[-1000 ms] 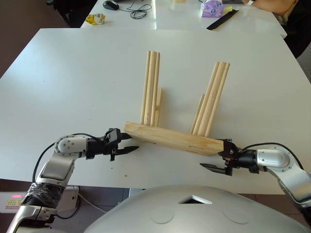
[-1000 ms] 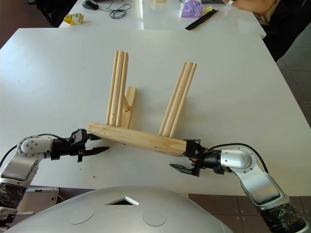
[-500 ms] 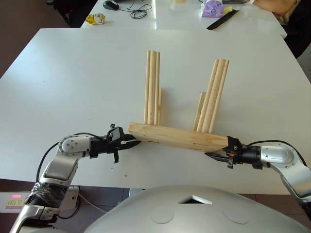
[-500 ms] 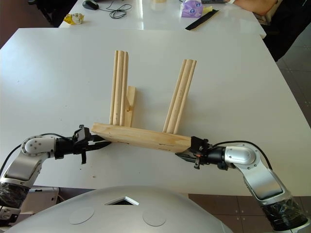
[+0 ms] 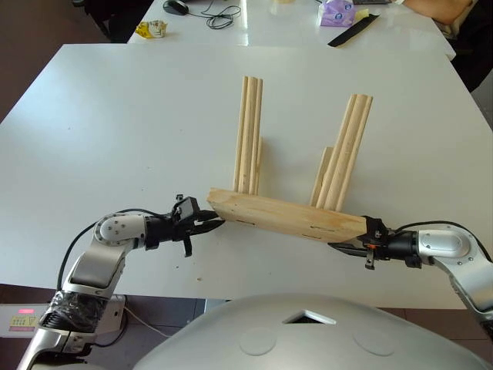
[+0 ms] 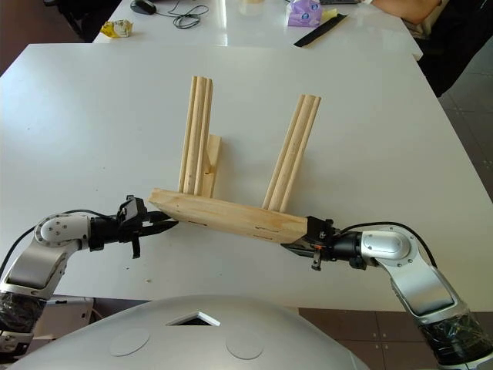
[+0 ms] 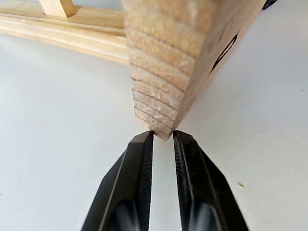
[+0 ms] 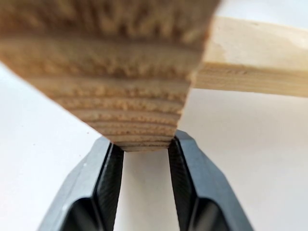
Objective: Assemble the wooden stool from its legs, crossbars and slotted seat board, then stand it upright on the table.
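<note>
While the pale, rectangular, slotted wooden seat board (image 5: 285, 218) stands on its long edge near the front of the white bench (image 5: 115, 116), we record the stool as lying on its side. Two groups of round pale wooden legs run from the seat board's far face away across the bench: the left legs (image 5: 248, 135) and the right legs (image 5: 344, 150). A short flat wooden crossbar (image 6: 212, 158) sits just beside the left legs, and a second crossbar (image 5: 322, 173) just beside the right legs. A dark slot (image 7: 225, 50) marks the seat board's near face.

At the seat board's left end, the left jaws are almost closed, a thin gap remaining; their black fingertips (image 7: 144, 142) pinch the lowest corner of the end grain. At the seat board's right end, the right jaws stand slightly wider; their fingers (image 8: 110, 168) straddle the lower edge and touch it on both sides. We cannot tell whether the seat board rests on the bench or hangs clear of it.

Well beyond the seat board, a second white table (image 5: 269, 27) carries a yellow wrapper (image 5: 152, 30), a black mouse (image 5: 176, 8), a purple pack (image 5: 337, 13) and a black strip (image 5: 352, 31).
</note>
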`<state>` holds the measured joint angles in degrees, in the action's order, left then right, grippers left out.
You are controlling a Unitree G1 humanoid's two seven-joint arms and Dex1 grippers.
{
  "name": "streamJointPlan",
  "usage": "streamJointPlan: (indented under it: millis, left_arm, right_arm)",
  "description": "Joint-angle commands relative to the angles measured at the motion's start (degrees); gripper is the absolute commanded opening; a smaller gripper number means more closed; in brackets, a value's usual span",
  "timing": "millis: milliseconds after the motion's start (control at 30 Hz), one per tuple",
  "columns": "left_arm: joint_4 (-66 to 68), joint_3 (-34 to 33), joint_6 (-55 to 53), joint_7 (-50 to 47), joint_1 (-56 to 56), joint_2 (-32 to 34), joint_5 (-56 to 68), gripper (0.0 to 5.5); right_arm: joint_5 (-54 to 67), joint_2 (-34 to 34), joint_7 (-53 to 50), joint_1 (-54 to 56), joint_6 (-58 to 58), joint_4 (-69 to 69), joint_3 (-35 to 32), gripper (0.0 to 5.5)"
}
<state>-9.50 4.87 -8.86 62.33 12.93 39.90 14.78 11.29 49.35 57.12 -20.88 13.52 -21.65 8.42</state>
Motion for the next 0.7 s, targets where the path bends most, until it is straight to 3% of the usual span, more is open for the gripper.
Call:
streamJointPlan:
  millis: [33,567,600,700]
  left_arm:
    - [-7.3,0.0,-1.4,2.3,-1.6,-1.4,6.9,0.6]
    - [-10.3,3.7,-0.1,4.9,3.7,2.7,3.2,0.6]
    - [-9.9,4.1,0.6,4.8,3.9,3.1,2.3,0.6]
    - [-8.2,4.9,2.1,4.9,4.2,4.3,0.3,0.6]
  right_arm:
    - [-1.4,0.4,0.1,1.6,-0.6,0.7,0.5,1.31]
    - [-5.5,2.4,2.3,4.3,-6.4,4.9,2.4,1.31]
    - [-5.4,2.2,2.2,4.4,-6.0,4.8,2.4,1.67]
    - [-4.9,2.5,2.7,4.1,-5.5,4.9,2.5,2.06]
